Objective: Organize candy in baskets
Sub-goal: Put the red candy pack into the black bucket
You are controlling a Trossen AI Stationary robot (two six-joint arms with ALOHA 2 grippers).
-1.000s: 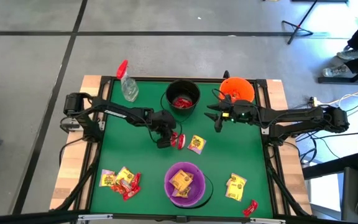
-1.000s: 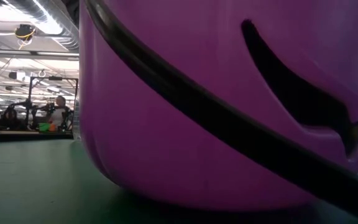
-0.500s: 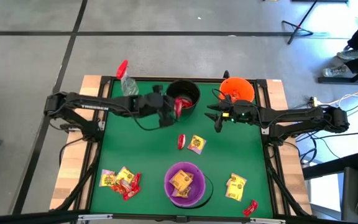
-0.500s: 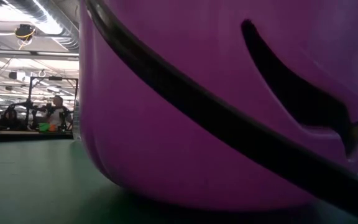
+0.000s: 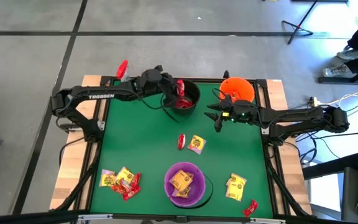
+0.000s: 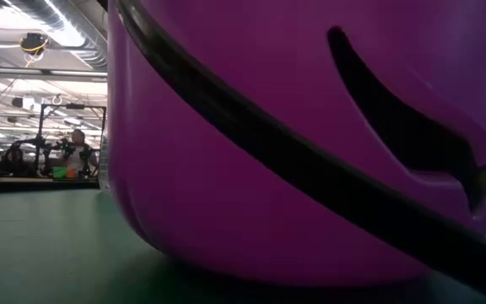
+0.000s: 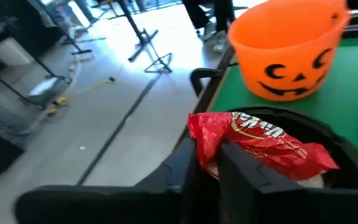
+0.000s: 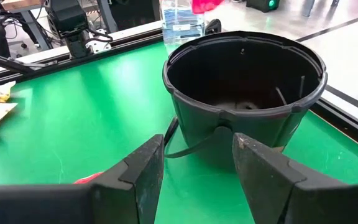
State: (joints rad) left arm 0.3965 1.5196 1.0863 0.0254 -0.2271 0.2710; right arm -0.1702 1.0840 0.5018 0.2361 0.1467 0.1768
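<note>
My left gripper [image 5: 178, 90] is over the black basket [image 5: 185, 102] at the table's far middle, shut on a red candy packet [image 7: 263, 140]. More red candy lies inside that basket. The orange basket [image 5: 238, 90] stands to its right, and my right gripper [image 5: 216, 116] waits open beside it, pointing at the black basket [image 8: 244, 87]. The purple basket [image 5: 185, 185] at the near middle holds yellow candy. A red packet [image 5: 181, 142] and a yellow one [image 5: 196, 144] lie flat at mid-table. My left gripper pinches one end of the red packet [image 7: 205, 134] between its two fingers [image 7: 241, 165]. The fingers come from the table's left, slanting a little down. The packet is lifted clear and sticks out past the fingers over the black basket's opening [image 7: 334, 140].
A clear spray bottle with a red trigger [image 5: 126, 84] stands at the far left, just behind my left arm. Candy lies in heaps at the near left [image 5: 120, 180] and near right [image 5: 236, 186], with one red packet [image 5: 250, 208] by the near right corner. The purple basket [image 6: 310, 143] fills the low view.
My left gripper has risen from mid-table with a red packet and swung toward the table's far edge, ending over the black basket with its fingers tipped up closer to level. A second red packet has stayed beside the yellow one at mid-table.
</note>
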